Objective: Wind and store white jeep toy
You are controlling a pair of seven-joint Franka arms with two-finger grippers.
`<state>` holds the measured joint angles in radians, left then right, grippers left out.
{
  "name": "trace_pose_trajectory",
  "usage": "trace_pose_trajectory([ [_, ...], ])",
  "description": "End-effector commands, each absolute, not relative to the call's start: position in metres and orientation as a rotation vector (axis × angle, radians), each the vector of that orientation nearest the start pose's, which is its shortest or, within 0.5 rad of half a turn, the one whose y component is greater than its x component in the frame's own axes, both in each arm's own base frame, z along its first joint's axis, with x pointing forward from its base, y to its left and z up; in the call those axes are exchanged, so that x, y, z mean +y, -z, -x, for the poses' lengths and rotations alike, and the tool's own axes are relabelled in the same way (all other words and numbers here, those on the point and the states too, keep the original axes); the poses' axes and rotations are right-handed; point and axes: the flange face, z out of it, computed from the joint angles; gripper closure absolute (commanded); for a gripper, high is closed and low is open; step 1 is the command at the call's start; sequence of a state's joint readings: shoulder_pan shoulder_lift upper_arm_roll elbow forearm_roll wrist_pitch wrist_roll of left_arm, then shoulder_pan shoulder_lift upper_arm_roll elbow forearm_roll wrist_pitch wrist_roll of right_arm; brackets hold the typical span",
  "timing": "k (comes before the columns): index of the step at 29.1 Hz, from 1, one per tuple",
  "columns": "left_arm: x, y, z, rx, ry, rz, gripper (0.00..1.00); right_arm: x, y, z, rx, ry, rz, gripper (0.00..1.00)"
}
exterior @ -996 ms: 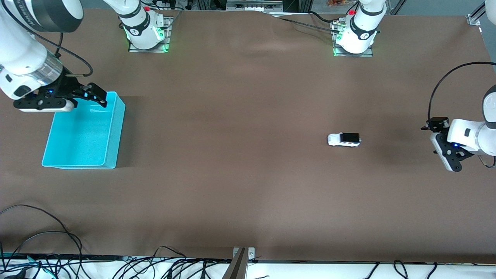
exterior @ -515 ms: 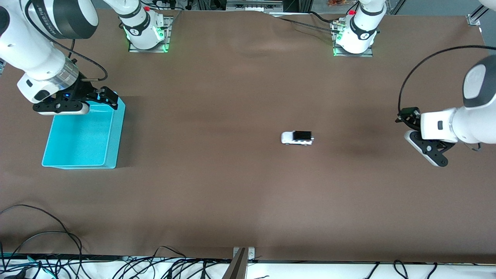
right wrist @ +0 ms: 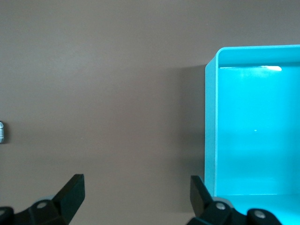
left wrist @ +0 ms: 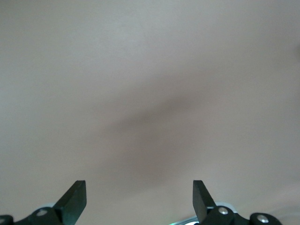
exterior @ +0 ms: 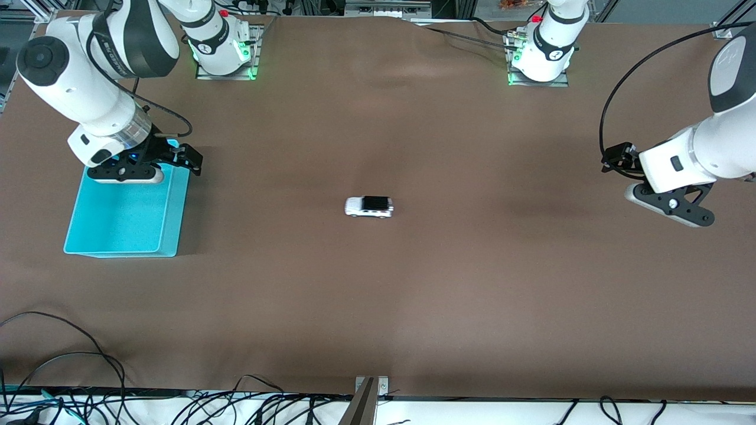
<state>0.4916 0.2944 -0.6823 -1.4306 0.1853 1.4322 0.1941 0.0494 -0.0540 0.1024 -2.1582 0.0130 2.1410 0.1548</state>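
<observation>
The white jeep toy [exterior: 369,206] stands on its wheels near the middle of the brown table [exterior: 378,295], its white nose pointing toward the right arm's end and its black rear roof toward the left arm's end, with no hand touching it. A turquoise bin [exterior: 171,224] sits at the right arm's end of the table, well apart from the jeep; the part of its floor that shows holds nothing, while the end nearest the arms' bases is covered by the right arm in the front view. The right hand [exterior: 177,159] hangs over that end of the bin, at the wall toward the jeep, its fingers [right wrist: 70,190] spread wide and holding nothing; in its wrist view one finger is over the bin wall and the other over bare table. The left hand [exterior: 670,203] hovers over bare table at the left arm's end, well apart from the jeep, its fingers [left wrist: 75,199] likewise spread and holding nothing
</observation>
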Motion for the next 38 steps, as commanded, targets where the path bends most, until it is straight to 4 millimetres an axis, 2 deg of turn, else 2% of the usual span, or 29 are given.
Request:
trace_pose_trajectory([
  [1,-0.054,-0.553,-0.592,0.461,-0.343,3.057,0.0,0.08,-0.408,-0.525,0.041,0.034,3.124,0.0],
  [5,-0.049,-0.555,-0.597,0.408,-0.299,3.062,0.0,0.08,-0.391,-0.529,0.07,0.002,3.12,0.0],
  [7,-0.042,-0.556,-0.598,0.376,-0.263,3.094,0.0,0.079,-0.386,-0.529,0.12,-0.014,3.116,0.0],
  [12,-0.043,-0.556,-0.596,0.346,-0.208,3.103,0.0,0.079,-0.378,-0.528,0.259,-0.022,3.109,0.0],
  [13,-0.041,-0.558,-0.595,0.328,-0.202,3.093,0.0,0.079,-0.362,-0.525,0.285,-0.007,3.104,0.0],
  [19,-0.038,-0.556,-0.595,0.313,-0.172,3.085,0.0,0.078,-0.338,-0.522,0.346,0.018,3.092,0.0],
  [27,-0.029,-0.55,-0.579,0.272,-0.113,3.131,0.0,0.078,-0.31,-0.521,0.41,-0.019,3.085,0.0],
  [29,-0.024,-0.549,-0.575,0.269,-0.096,3.131,0.0,0.078,-0.306,-0.52,0.485,-0.023,3.074,0.0],
  [38,-0.017,-0.541,-0.562,0.325,-0.074,3.136,0.0,0.08,-0.282,-0.527,1.032,0.038,2.91,0.0],
])
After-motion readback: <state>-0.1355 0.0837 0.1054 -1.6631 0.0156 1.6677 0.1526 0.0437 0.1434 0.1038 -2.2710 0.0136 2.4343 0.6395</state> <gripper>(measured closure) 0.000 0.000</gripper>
